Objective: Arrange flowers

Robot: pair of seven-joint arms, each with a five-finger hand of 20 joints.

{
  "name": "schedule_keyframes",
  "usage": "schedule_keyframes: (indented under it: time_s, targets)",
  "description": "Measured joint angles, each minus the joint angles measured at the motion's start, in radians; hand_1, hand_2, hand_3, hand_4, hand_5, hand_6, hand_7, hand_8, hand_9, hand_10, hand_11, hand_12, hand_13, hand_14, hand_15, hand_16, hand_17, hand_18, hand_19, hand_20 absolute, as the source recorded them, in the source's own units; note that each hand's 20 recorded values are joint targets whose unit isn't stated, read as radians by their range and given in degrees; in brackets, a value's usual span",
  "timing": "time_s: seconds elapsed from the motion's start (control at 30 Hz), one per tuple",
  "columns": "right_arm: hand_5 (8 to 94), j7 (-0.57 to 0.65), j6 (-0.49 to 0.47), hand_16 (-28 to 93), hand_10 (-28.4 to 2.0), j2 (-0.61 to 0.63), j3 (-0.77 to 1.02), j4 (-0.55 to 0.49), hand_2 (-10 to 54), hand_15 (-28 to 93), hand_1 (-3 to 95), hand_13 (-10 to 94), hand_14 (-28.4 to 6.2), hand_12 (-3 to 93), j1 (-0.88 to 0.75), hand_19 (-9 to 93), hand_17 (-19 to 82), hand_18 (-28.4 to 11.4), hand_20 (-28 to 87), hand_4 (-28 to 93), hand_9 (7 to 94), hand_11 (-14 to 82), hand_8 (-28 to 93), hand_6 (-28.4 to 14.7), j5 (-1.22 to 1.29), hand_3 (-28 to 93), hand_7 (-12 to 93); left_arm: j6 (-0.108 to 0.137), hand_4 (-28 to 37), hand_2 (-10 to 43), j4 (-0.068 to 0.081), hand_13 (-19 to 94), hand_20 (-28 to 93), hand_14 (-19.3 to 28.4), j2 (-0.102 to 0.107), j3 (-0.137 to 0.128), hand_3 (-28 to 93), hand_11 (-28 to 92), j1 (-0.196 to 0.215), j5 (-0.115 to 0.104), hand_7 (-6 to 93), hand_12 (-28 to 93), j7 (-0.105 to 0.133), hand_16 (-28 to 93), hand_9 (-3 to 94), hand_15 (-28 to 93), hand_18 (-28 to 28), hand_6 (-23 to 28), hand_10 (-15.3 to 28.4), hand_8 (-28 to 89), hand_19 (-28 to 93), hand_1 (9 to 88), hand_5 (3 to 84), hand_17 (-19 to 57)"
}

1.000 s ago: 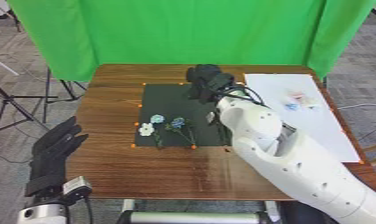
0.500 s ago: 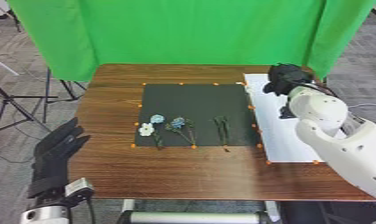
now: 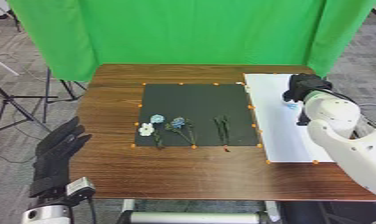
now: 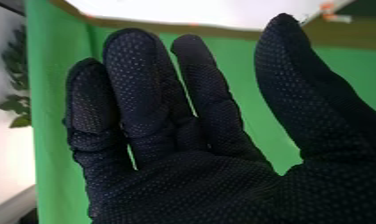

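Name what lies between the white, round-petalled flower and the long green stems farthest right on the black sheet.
In the head view, two blue flowers with green stalks lie between them.

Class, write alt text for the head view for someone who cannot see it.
Right robot hand over a white sheet on a wooden table, near something light blue. A white flower, two blue flowers and green stems lie on a dark mat. The left robot hand is at the table's left.

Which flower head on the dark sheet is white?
The white flower head nearest the robot; the pale blue flower head and deeper blue flower head lie farther off.
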Motion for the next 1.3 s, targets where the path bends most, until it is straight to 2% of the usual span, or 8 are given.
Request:
schedule_keyframes:
  time_s: [0.13,0.33,0.47,0.67,1.0,1.2,1.3]
  targets:
    - [52.1,0.008,-0.036,13,-19.6,-0.017,0.015,0.023,-3.9,75,30.3,57,-12.1,17.4,-0.012,93,36,-18.7,11,-27,51.8,23.0,-10,-9.1,-0.006,87,16,0.004,-18.1,4.1,0.000,24,4,26.9,0.006,0.007,84,36,-0.003,-0.012,16.4,5,0.011,-18,31.2,65,21.7,9.6,19.1,-11,61,27.0,37.9,-9.2]
    - [52.1,0.024,-0.054,12,-19.5,-0.030,0.037,0.047,-4.0,75,30.6,57,-12.1,17.6,-0.032,93,36,-18.7,11,-27,51.8,22.9,-10,-9.0,-0.008,86,16,0.004,-18.1,4.2,0.001,24,4,27.0,0.007,0.008,84,36,-0.009,-0.013,16.4,5,0.010,-18,31.2,66,21.7,9.6,19.0,-11,61,27.0,37.9,-9.2]
    - [53.2,0.032,-0.062,12,-19.2,-0.032,0.041,0.060,-3.2,75,31.5,57,-12.0,17.8,-0.041,93,36,-18.6,11,-27,52.9,23.6,-10,-8.4,-0.012,86,16,0.002,-18.1,4.2,0.001,24,4,27.0,0.004,0.005,84,36,-0.009,-0.008,16.5,5,0.004,-18,31.2,66,21.7,9.6,19.0,-11,61,27.0,37.9,-9.2]
    - [53.7,0.039,-0.071,12,-18.9,-0.038,0.038,0.072,-2.9,75,32.0,58,-11.7,17.7,-0.051,93,36,-18.5,11,-28,53.3,23.8,-11,-8.0,-0.027,85,17,-0.003,-18.1,4.3,0.001,24,4,26.9,-0.017,-0.002,84,36,-0.010,0.009,16.5,5,-0.015,-18,31.1,66,21.7,9.6,19.1,-11,61,27.1,37.9,-9.2]
    - [54.0,0.053,-0.051,12,-18.7,-0.050,-0.015,0.089,-1.3,74,30.8,58,-11.6,17.7,-0.033,93,37,-18.4,11,-28,54.0,24.2,-11,-7.8,-0.063,82,17,-0.003,-18.0,4.3,0.002,24,4,26.9,-0.018,0.001,84,36,-0.017,0.009,16.6,5,-0.019,-18,31.1,66,21.7,9.6,19.0,-11,61,27.1,37.9,-9.2]
    - [57.5,0.064,0.003,12,-17.4,-0.046,-0.074,0.101,1.7,74,30.8,61,-11.1,17.5,-0.008,93,38,-18.3,12,-28,58.6,25.3,-11,-5.4,-0.080,79,19,-0.009,-18.0,4.3,0.002,24,4,26.9,-0.027,-0.001,84,36,-0.019,0.018,16.5,5,-0.030,-18,31.2,66,21.7,9.6,19.0,-12,61,27.1,37.9,-9.2]
    - [62.9,0.069,0.024,13,-15.0,-0.046,-0.095,0.104,1.6,72,35.0,64,-9.2,17.5,0.001,93,40,-18.0,12,-28,64.2,26.9,-13,-3.2,-0.090,79,21,-0.013,-18.0,4.5,0.002,24,4,26.9,-0.030,-0.001,84,36,-0.021,0.024,16.5,5,-0.036,-18,31.2,66,21.7,9.6,19.0,-12,61,27.2,37.9,-9.2]
